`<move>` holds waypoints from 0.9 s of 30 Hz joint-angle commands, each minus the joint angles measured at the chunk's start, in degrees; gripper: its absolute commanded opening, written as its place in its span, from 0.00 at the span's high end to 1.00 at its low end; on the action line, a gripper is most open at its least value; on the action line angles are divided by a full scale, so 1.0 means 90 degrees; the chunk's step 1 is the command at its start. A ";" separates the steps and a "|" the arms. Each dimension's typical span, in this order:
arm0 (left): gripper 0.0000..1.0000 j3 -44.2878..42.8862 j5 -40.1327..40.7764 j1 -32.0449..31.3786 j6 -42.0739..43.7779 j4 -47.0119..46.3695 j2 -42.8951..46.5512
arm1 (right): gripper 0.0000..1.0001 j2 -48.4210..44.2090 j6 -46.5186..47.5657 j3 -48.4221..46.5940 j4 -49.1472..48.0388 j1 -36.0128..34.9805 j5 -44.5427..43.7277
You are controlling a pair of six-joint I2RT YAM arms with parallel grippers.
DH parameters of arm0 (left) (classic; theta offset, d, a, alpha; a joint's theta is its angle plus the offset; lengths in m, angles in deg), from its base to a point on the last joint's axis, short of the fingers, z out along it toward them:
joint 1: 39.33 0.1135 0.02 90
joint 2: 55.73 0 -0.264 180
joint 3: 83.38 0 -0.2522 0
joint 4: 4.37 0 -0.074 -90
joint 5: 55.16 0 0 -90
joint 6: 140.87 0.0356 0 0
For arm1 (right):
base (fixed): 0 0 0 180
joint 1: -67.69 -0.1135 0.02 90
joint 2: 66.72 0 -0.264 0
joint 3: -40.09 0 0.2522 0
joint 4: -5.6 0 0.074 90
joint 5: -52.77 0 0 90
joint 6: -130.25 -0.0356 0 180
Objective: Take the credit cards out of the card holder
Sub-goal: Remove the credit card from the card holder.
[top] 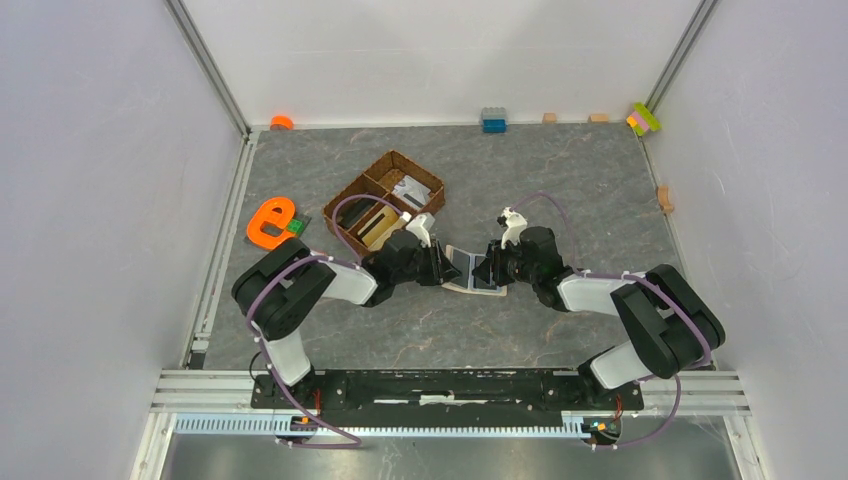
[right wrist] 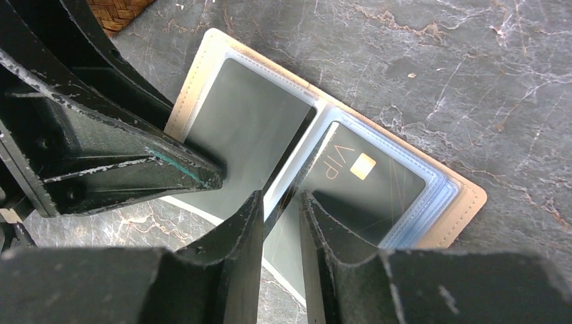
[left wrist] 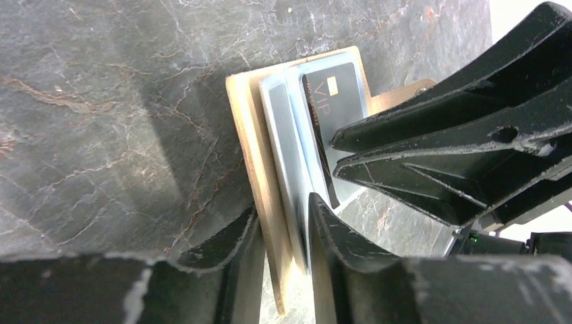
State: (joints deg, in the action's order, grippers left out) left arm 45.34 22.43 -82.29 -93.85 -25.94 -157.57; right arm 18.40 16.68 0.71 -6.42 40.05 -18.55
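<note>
Two grippers are found tip to tip over one small wallet at table centre. An orange letter-shaped toy (top: 270, 222) is noted far left, at 9 o'clock from the work point. A wicker basket (top: 385, 200) is set at 11 o'clock from it, just beyond the left wrist.

The left gripper (left wrist: 283, 206) is positioned on the wallet's 9 o'clock side. Its fingers (left wrist: 229, 263) are drawn narrow and slightly open around the card holder (left wrist: 248, 128), with the tan cover and the stack of clear sleeves loose between them.

The card holder is seen open on the grey marbled tabletop (top: 560, 190), between the two grippers and touched by both. One dark credit card (right wrist: 378, 196), marked VIP with a gold chip, is seated inside a sleeve. The neighbouring sleeve is filled with a plain grey face, its type not determinable.

The right gripper (right wrist: 281, 199) is positioned on the 3 o'clock side. Its jaws are set narrow and part open over the VIP card by the middle fold.
</note>
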 commanded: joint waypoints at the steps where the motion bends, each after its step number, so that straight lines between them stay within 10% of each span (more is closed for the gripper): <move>1: 0.60 0.0060 -0.0629 0.0124 -0.0122 -0.0512 0.0014 | 0.69 0.0050 0.0152 0.0008 -0.0046 -0.0015 -0.0087; 17: 0.70 0.0204 -0.1241 0.0481 -0.0271 -0.1089 -0.0242 | 0.69 0.0048 0.0178 0.0020 -0.0076 -0.0007 -0.0056; 22: 0.98 0.0315 -0.1359 0.0564 -0.0350 -0.1458 -0.0296 | 0.68 0.0070 0.0160 0.0023 -0.0142 -0.0005 0.0012; 27: 0.98 0.0760 -0.1440 0.0637 -0.0719 -0.2679 -0.0306 | 0.53 -0.0059 -0.0113 0.0135 -0.0527 0.0085 0.0389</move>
State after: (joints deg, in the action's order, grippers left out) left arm 49.43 11.53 -77.40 -96.71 -38.20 -160.02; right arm 18.43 16.90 0.71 -7.21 40.07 -17.52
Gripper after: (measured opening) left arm 0.057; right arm 0.421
